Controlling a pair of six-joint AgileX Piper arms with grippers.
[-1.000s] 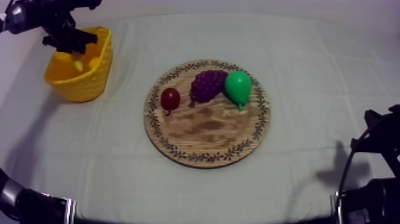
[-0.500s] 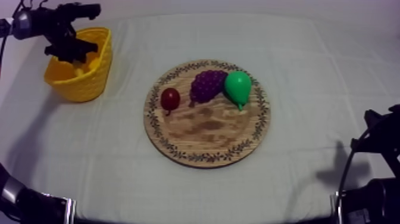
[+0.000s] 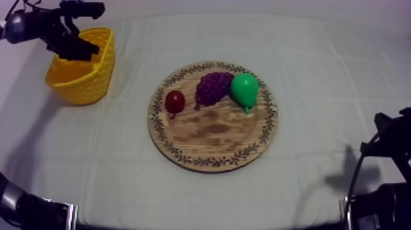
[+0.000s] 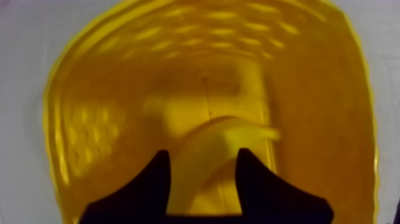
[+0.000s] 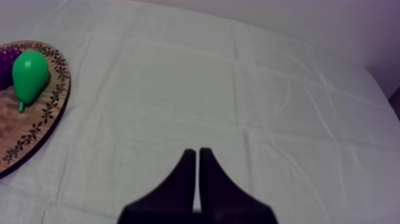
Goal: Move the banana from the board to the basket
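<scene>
The banana [image 4: 235, 132] lies on the floor of the yellow basket [image 4: 89, 89], curved and pale yellow. My left gripper [image 4: 202, 156] hovers above it, open, its two black fingers [image 4: 158, 179] apart with the banana showing in the gap below them. From above, the left gripper [image 3: 74, 48] hangs over the rim of the yellow basket [image 3: 85, 82] at the table's far left. The round wooden board [image 3: 202, 137] sits mid-table. My right gripper [image 5: 198, 154] is shut into a narrow wedge over bare cloth, right of the board [image 5: 33, 131].
On the board's far half lie a small red fruit [image 3: 175, 101], a bunch of grapes [image 3: 213, 87] and a green pear [image 3: 244, 89]. The pear [image 5: 28, 72] also lies near the board's edge in the right wrist view. My right arm [image 3: 385, 147] rests at the lower right.
My left gripper has moved down a little at the basket. The banana stays in the basket. The right arm is still.
</scene>
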